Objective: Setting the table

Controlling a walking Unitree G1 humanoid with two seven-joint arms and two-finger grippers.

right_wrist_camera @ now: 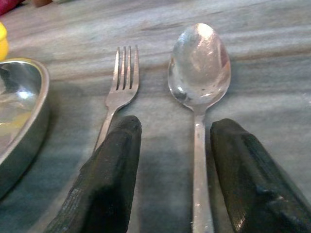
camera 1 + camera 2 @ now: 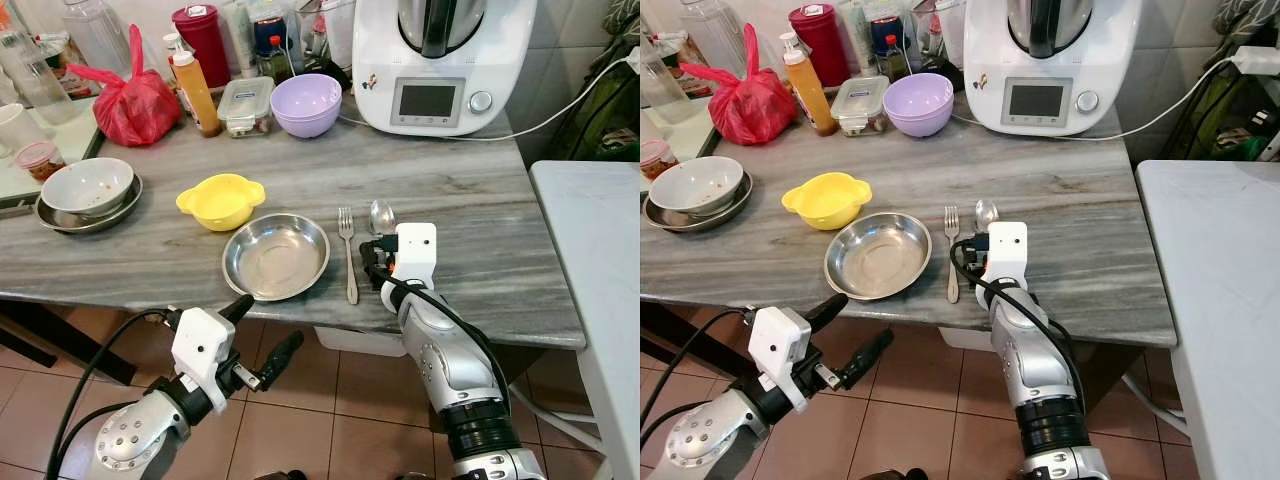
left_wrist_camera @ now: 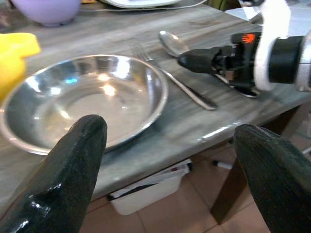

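Spoon (image 1: 198, 73) lies flat on the grey marble table (image 2: 500, 230), bowl end pointing to 12 o'clock, handle running back toward the robot between the right gripper's (image 1: 170, 160) two black fingers. Fingers are apart, one each side of the handle, not pressing it as far as the right wrist view shows, so the spoon looks released, not grasped. Likely just set down or about to be nudged straight; can't tell which.

Fork (image 2: 347, 250) sits just beside the spoon at its 9 o'clock, parallel, tines to 12. Steel plate (image 2: 276, 256) is at the fork's 9 o'clock, near the table's front edge. Cutlery lined up beside the plate reads as a place setting, which explains the gripper's low, level pose over the handle: it keeps the spoon parallel to the fork.

Spoon look: shiny metal, oval bowl facing up with bright reflections, thin straight handle, some dull smudges in the bowl. Handle's near end is hidden under the gripper in the head views.

Yellow bowl (image 2: 221, 199) stands at 11 o'clock of the plate, close to it but apart. White bowl on a steel dish (image 2: 88, 187) is well off at 9 o'clock. Purple bowl (image 2: 306, 104) is at the back, at 12 o'clock of the plate.

Left gripper (image 2: 263, 335) hovers just past the table edge at the plate's 6 o'clock, fingers spread wide, holding nothing. Moving, probably kept clear of the right arm's work.
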